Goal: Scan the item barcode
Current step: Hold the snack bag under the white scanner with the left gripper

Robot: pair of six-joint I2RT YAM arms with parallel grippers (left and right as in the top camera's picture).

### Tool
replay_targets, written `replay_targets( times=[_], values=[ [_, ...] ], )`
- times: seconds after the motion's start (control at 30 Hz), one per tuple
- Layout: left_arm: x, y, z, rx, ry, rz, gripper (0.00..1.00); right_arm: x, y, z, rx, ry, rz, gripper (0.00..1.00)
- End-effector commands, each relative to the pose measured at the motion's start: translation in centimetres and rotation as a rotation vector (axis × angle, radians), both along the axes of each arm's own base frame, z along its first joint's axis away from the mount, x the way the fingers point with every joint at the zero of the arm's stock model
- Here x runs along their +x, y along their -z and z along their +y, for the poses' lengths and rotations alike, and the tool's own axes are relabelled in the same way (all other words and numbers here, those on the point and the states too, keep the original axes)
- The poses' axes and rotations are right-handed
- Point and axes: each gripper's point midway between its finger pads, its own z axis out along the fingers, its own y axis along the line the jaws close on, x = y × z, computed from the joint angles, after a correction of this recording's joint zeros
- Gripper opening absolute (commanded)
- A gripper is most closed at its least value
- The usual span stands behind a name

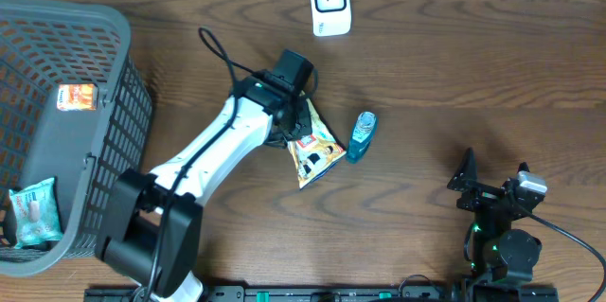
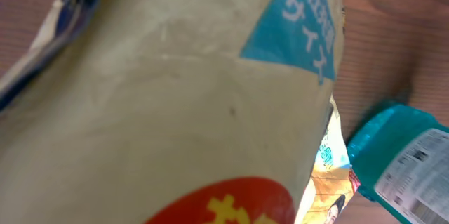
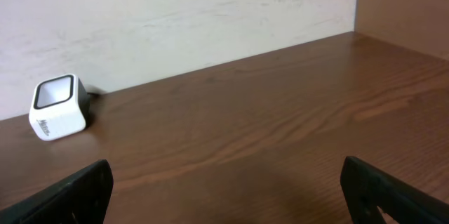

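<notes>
A yellow and white snack bag (image 1: 315,153) hangs from my left gripper over the middle of the table, and its pale back with a red mark (image 2: 175,104) fills the left wrist view. My left gripper (image 1: 294,128) holds the bag up by its upper end and is shut on it; its fingers are hidden behind the bag. The white barcode scanner (image 1: 330,4) stands at the table's far edge and shows again as the scanner (image 3: 59,108) by the wall. My right gripper (image 1: 493,177) rests at the near right, wide open (image 3: 228,196) with nothing between its fingers.
A teal bottle (image 1: 361,136) lies just right of the bag, its label showing on the bottle (image 2: 403,164). A grey mesh basket (image 1: 114,75) at the left holds an orange packet (image 1: 76,97) and a teal packet (image 1: 34,209). A black cable (image 1: 220,51) runs over the left arm.
</notes>
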Motion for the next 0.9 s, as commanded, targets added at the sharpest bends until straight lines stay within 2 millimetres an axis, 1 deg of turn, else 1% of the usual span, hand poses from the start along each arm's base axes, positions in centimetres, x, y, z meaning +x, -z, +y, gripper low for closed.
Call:
replay_targets(
  times=[0.0, 0.3, 0.43, 0.63, 0.73, 0.87],
  values=[
    [0.0, 0.6, 0.0, 0.011, -0.035, 0.008, 0.07, -0.1, 0.0, -0.1, -0.007, 0.006, 0.000, 0.99],
    [0.2, 1.0, 0.0, 0.010, -0.036, 0.000, 0.07, -0.1, 0.0, -0.2, -0.007, 0.006, 0.000, 0.99],
    [0.2, 1.9, 0.0, 0.001, -0.040, -0.012, 0.07, -0.1, 0.0, -0.1, -0.007, 0.006, 0.000, 0.99],
    [-1.1, 3.8, 0.7, 0.013, -0.068, 0.022, 0.07, -0.1, 0.0, -0.1, -0.007, 0.006, 0.000, 0.99],
    [-1.5, 4.2, 0.9, 0.021, -0.067, 0.034, 0.07, -0.1, 0.0, -0.1, -0.008, 0.006, 0.000, 0.99],
    [-1.6, 4.3, 1.0, 0.022, -0.068, 0.036, 0.08, -0.1, 0.0, -0.2, -0.007, 0.006, 0.000, 0.99]
  ],
)
